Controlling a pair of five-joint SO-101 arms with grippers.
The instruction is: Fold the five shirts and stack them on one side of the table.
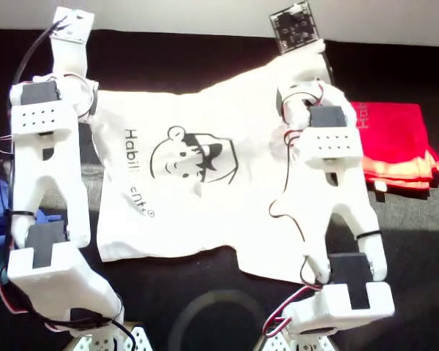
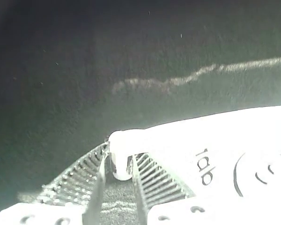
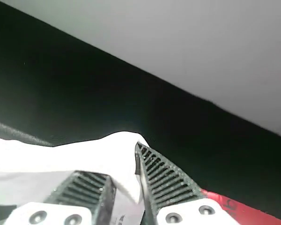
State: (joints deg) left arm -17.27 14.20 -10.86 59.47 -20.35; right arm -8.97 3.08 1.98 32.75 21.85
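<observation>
**Black cloth, pale wall, one round shape**

A matte black cloth-covered tabletop [image 1: 205, 66] spreads across the high view. Along its far edge runs a plain pale grey wall [image 1: 190, 14], which the right wrist view also shows above the black surface. Near the front edge, about midway along, lies a dark round disc with a faint paler rim [image 1: 219, 325]; whether it is flat or raised cannot be told. In the left wrist view a thin, pale, wavy crease [image 2: 178, 80] crosses the cloth.
</observation>
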